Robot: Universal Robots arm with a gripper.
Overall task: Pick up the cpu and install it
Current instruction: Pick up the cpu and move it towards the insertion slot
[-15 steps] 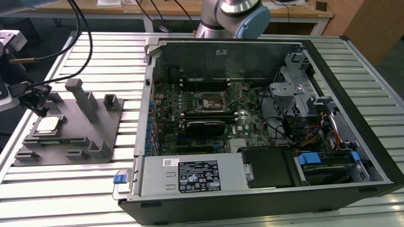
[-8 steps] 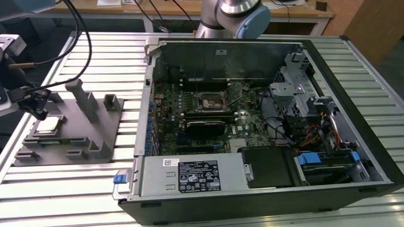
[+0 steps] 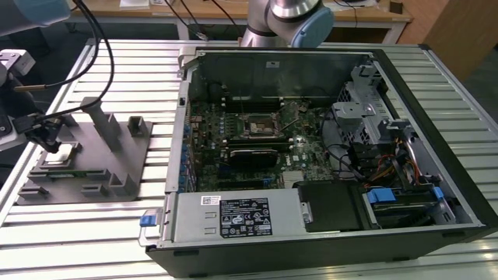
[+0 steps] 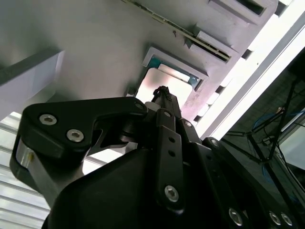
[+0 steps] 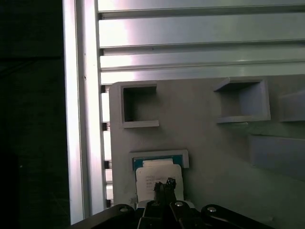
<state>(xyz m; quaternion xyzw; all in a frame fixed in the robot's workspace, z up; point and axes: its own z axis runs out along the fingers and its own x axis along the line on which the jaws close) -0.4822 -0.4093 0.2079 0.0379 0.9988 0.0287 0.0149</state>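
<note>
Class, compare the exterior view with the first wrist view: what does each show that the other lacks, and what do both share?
The exterior view adds the open computer case with its black socket, on the exterior view's right of the grey holder block. The first wrist view adds the blue-green edge of the cpu's own board. Both share the cpu in the holder block, the gripper poised at it.

Exterior view evenly lit, soft shadows; strong glare on table slats (image 5: 190, 33) in first wrist view.
</note>
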